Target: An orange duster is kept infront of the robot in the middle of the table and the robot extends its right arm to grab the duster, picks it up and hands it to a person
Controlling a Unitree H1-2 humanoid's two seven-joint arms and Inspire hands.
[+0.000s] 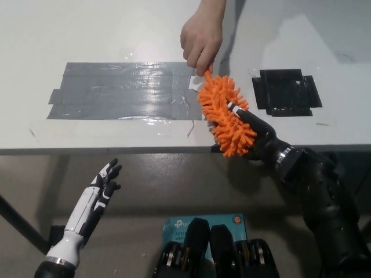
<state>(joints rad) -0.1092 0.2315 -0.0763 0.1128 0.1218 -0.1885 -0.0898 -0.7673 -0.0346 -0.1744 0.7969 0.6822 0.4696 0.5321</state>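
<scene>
Down at the lower left, below the counter edge, the white left hand [95,194] just hangs there holding nothing, fingers spread and straight. Over on the right, the black right hand [253,134] is wrapped around the orange duster [223,113], gripping it on the fluffy head's right side near the counter's [116,35] front edge, so the duster sits up off the surface over that edge. The head tilts up and to the left. At its top end a person's hand [201,37] reaches in from the far side, fingers closed around where the handle would be; the handle itself is hidden. Left of the duster there's a big patch of grey tape [116,90] on the counter, and to the right a smaller black tape square [286,91].
</scene>
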